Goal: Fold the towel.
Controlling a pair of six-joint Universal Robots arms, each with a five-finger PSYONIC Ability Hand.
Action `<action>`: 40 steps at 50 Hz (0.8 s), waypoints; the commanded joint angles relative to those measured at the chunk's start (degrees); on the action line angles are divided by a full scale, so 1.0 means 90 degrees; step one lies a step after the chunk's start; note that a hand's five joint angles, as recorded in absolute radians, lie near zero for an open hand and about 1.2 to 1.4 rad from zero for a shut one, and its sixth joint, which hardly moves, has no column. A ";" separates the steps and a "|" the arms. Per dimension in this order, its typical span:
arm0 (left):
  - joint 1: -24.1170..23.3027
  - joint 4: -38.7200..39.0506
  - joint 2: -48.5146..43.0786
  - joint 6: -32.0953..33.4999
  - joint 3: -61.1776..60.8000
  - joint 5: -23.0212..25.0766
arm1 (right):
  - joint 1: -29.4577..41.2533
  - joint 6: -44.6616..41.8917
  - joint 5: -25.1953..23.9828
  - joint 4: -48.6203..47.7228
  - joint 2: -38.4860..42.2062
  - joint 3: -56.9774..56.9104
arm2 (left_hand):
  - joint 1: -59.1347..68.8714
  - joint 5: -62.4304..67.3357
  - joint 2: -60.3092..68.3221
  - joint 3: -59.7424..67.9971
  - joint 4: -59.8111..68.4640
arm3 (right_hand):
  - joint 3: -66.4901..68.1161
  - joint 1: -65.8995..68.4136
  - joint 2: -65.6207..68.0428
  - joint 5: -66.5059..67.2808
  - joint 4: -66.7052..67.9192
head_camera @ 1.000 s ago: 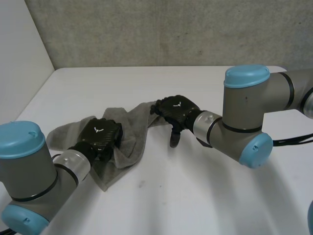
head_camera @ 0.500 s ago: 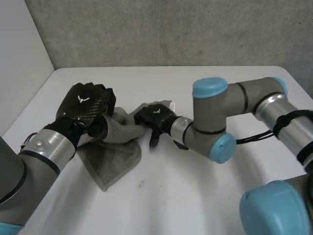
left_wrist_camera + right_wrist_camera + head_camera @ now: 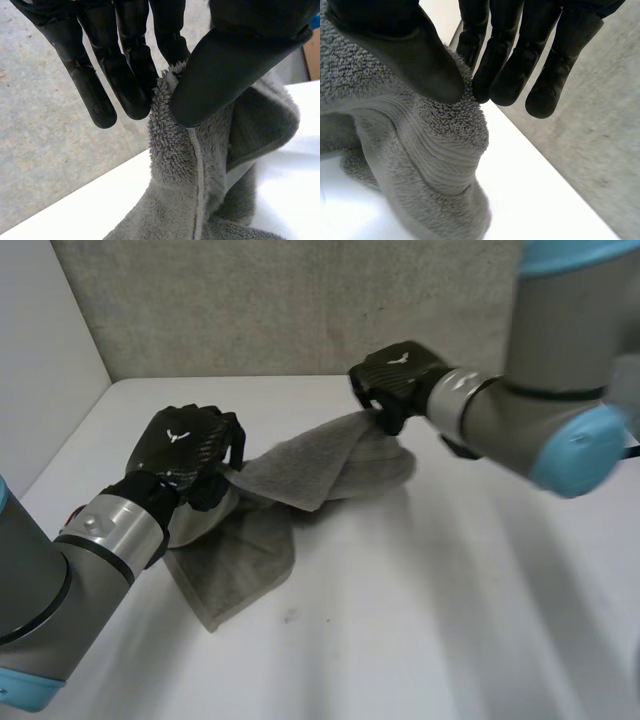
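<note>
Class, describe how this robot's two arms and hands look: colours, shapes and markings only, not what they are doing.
The left arm and right arm are grey tubes with rounded light-blue caps and a silver wrist ring. The left hand and right hand are black, each back woven-looking with a small white emblem.

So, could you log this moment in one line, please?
left hand: pinching towel | right hand: pinching towel | towel: partly lifted

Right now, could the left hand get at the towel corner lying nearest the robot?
Likely yes, but only after letting go: the left hand pinches the grey towel at its edge, as does the right hand. That corner lies flat, uncovered, on the white table.
</note>
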 commanded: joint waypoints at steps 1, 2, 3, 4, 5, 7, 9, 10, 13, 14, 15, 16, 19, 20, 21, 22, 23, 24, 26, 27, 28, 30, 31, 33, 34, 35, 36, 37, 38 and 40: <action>-0.0311 0.0009 0.0012 -0.0528 0.0083 0.0047 | -0.0584 -0.0916 -0.0265 0.0271 -0.1618 0.1031 | 0.1295 0.1231 0.1137 0.1142 0.1137 | 0.0383 0.0525 0.0546 0.0401 0.0382; -0.0312 0.0009 0.0012 -0.0529 0.0084 0.0047 | -0.0585 -0.0916 -0.0265 0.0271 -0.1620 0.1031 | 0.1295 0.1231 0.1137 0.1142 0.1137 | 0.0383 0.0525 0.0546 0.0401 0.0382; -0.0428 0.0009 -0.0007 -0.0597 0.0093 0.0047 | -0.0614 -0.0974 -0.0304 0.0300 -0.1736 0.1022 | 0.1295 0.1231 0.1137 0.1142 0.1137 | 0.0383 0.0525 0.0546 0.0401 0.0382; -0.0429 0.0009 -0.0008 -0.0598 0.0093 0.0047 | -0.0614 -0.0975 -0.0304 0.0300 -0.1737 0.1022 | 0.1295 0.1231 0.1137 0.1142 0.1137 | 0.0383 0.0525 0.0546 0.0401 0.0382; -0.0574 0.0028 -0.0104 -0.0646 0.0122 0.0057 | -0.0624 -0.1071 -0.0333 0.0349 -0.1805 0.1022 | 0.1295 0.1231 0.1137 0.1142 0.1137 | 0.0383 0.0525 0.0546 0.0401 0.0382; -0.0732 0.0067 -0.0291 -0.0676 0.0172 0.0057 | -0.0653 -0.1209 -0.0382 0.0427 -0.1815 0.1031 | 0.1295 0.1231 0.1137 0.1142 0.1137 | 0.0383 0.0525 0.0546 0.0401 0.0382; -0.1092 0.0116 -0.0709 -0.0705 0.0307 0.0047 | -0.0740 -0.1646 -0.0421 0.0709 -0.1728 0.1041 | 0.1295 0.1231 0.1137 0.1142 0.1137 | 0.0383 0.0525 0.0546 0.0401 0.0382; -0.1093 0.0116 -0.0711 -0.0705 0.0308 0.0047 | -0.0741 -0.1649 -0.0421 0.0710 -0.1727 0.1041 | 0.1295 0.1231 0.1137 0.1142 0.1137 | 0.0383 0.0525 0.0546 0.0401 0.0382; -0.1453 0.0116 -0.1196 -0.0715 0.0512 0.0028 | -0.0799 -0.2232 -0.0382 0.0963 -0.1543 0.1129 | 0.1295 0.1231 0.1137 0.1142 0.1137 | 0.0383 0.0525 0.0546 0.0401 0.0382; -0.1619 0.0116 -0.1450 -0.0715 0.0629 0.0018 | -0.0838 -0.2515 -0.0334 0.1003 -0.1387 0.1168 | 0.1295 0.1231 0.1137 0.1142 0.1137 | 0.0383 0.0525 0.0546 0.0401 0.0382; -0.1621 0.0116 -0.1453 -0.0715 0.0631 0.0018 | -0.0839 -0.2518 -0.0333 0.1003 -0.1386 0.1168 | 0.1295 0.1231 0.1137 0.1142 0.1137 | 0.0383 0.0525 0.0546 0.0401 0.0382; -0.1775 0.0116 -0.1666 -0.0715 0.0756 -0.0001 | -0.0926 -0.2750 -0.0295 0.1023 -0.1241 0.1207 | 0.1295 0.1231 0.1137 0.1142 0.1137 | 0.0383 0.0525 0.0546 0.0401 0.0382; -0.2030 0.0126 -0.2008 -0.0724 0.0991 -0.0011 | -0.1140 -0.3063 -0.0216 0.0994 -0.0957 0.1188 | 0.1295 0.1231 0.1137 0.1142 0.1137 | 0.0383 0.0525 0.0546 0.0401 0.0382; -0.2031 0.0126 -0.2009 -0.0725 0.0992 -0.0011 | -0.1141 -0.3065 -0.0216 0.0994 -0.0956 0.1188 | 0.1295 0.1231 0.1137 0.1142 0.1137 | 0.0383 0.0525 0.0546 0.0401 0.0382; -0.2137 0.0126 -0.2135 -0.0725 0.1098 -0.0021 | -0.1228 -0.3123 -0.0148 0.0984 -0.0753 0.1120 | 0.1295 0.1231 0.1137 0.1142 0.1137 | 0.0383 0.0525 0.0546 0.0401 0.0382; -0.2235 0.0126 -0.2223 -0.0725 0.1225 -0.0031 | -0.1307 -0.3191 -0.0032 0.0974 -0.0557 0.1042 | 0.1295 0.1231 0.1137 0.1142 0.1137 | 0.0383 0.0525 0.0546 0.0401 0.0382; -0.2236 0.0126 -0.2224 -0.0725 0.1226 -0.0031 | -0.1307 -0.3192 -0.0031 0.0974 -0.0556 0.1041 | 0.1295 0.1231 0.1137 0.1142 0.1137 | 0.0383 0.0525 0.0546 0.0401 0.0382; -0.2304 0.0116 -0.2292 -0.0734 0.1323 -0.0031 | -0.1375 -0.3211 0.0076 0.0955 -0.0401 0.0935 | 0.0742 0.0678 0.0585 0.0590 0.0585 | 0.0383 0.0525 0.0546 0.0401 0.0382; -0.2334 0.0116 -0.2322 -0.0734 0.1392 -0.0040 | -0.1405 -0.3211 0.0175 0.0916 -0.0263 0.0836 | -0.0403 -0.0467 -0.0561 -0.0556 -0.0561 | -0.1106 -0.0964 -0.0943 -0.1087 -0.1106; -0.2343 0.0106 -0.2322 -0.0725 0.1431 -0.0040 | -0.1415 -0.3163 0.0252 0.0848 -0.0185 0.0788 | -0.2087 -0.2151 -0.2245 -0.2240 -0.2245 | -0.3770 -0.3628 -0.3607 -0.3752 -0.3771; -0.2343 0.0106 -0.2322 -0.0725 0.1431 -0.0040 | -0.1415 -0.3162 0.0253 0.0847 -0.0184 0.0787 | -0.2104 -0.2168 -0.2262 -0.2257 -0.2262 | -0.3797 -0.3655 -0.3634 -0.3778 -0.3797; -0.2343 0.0106 -0.2332 -0.0705 0.1480 -0.0070 | -0.1415 -0.2997 0.0398 0.0565 -0.0184 0.0855 | -0.5284 -0.5348 -0.5442 -0.5437 -0.5442 | -0.7395 -0.7253 -0.7232 -0.7376 -0.7395; -0.2343 0.0106 -0.2332 -0.0705 0.1480 -0.0070 | -0.1415 -0.2996 0.0399 0.0564 -0.0184 0.0856 | -0.5300 -0.5364 -0.5458 -0.5453 -0.5458 | -0.7395 -0.7253 -0.7232 -0.7376 -0.7395; -0.2324 0.0087 -0.2303 -0.0705 0.1509 -0.0186 | -0.1415 -0.2492 0.0458 0.0292 -0.0281 0.0943 | -0.6403 -0.6467 -0.6561 -0.6555 -0.6561 | -0.7395 -0.7253 -0.7232 -0.7376 -0.7395; -0.2324 0.0087 -0.2302 -0.0705 0.1509 -0.0187 | -0.1415 -0.2488 0.0458 0.0291 -0.0282 0.0944 | -0.6403 -0.6467 -0.6561 -0.6556 -0.6561 | -0.7395 -0.7253 -0.7232 -0.7376 -0.7395; -0.2276 0.0068 -0.2273 -0.0695 0.1509 -0.0264 | -0.1405 -0.2131 0.0409 0.0203 -0.0388 0.1011 | -0.6422 -0.6485 -0.6579 -0.6574 -0.6579 | -0.7395 -0.7253 -0.7232 -0.7376 -0.7395; -0.2275 0.0067 -0.2273 -0.0695 0.1509 -0.0265 | -0.1405 -0.2127 0.0409 0.0203 -0.0389 0.1012 | -0.6422 -0.6486 -0.6579 -0.6574 -0.6579 | -0.7395 -0.7253 -0.7232 -0.7376 -0.7395; -0.2227 0.0048 -0.2234 -0.0676 0.1509 -0.0362 | -0.1405 -0.1731 0.0351 0.0145 -0.0515 0.1128 | -0.6403 -0.6467 -0.6561 -0.6556 -0.6561 | -0.7395 -0.7253 -0.7232 -0.7376 -0.7395; -0.2139 0.0019 -0.2166 -0.0656 0.1480 -0.0479 | -0.1395 -0.1340 0.0302 0.0086 -0.0671 0.1313 | -0.6403 -0.6467 -0.6561 -0.6556 -0.6561 | -0.7395 -0.7253 -0.7232 -0.7376 -0.7395; -0.1993 -0.0030 -0.2030 -0.0637 0.1412 -0.0615 | -0.1337 -0.1036 0.0195 0.0008 -0.0856 0.1576 | -0.6366 -0.6430 -0.6524 -0.6519 -0.6524 | -0.7395 -0.7253 -0.7232 -0.7376 -0.7395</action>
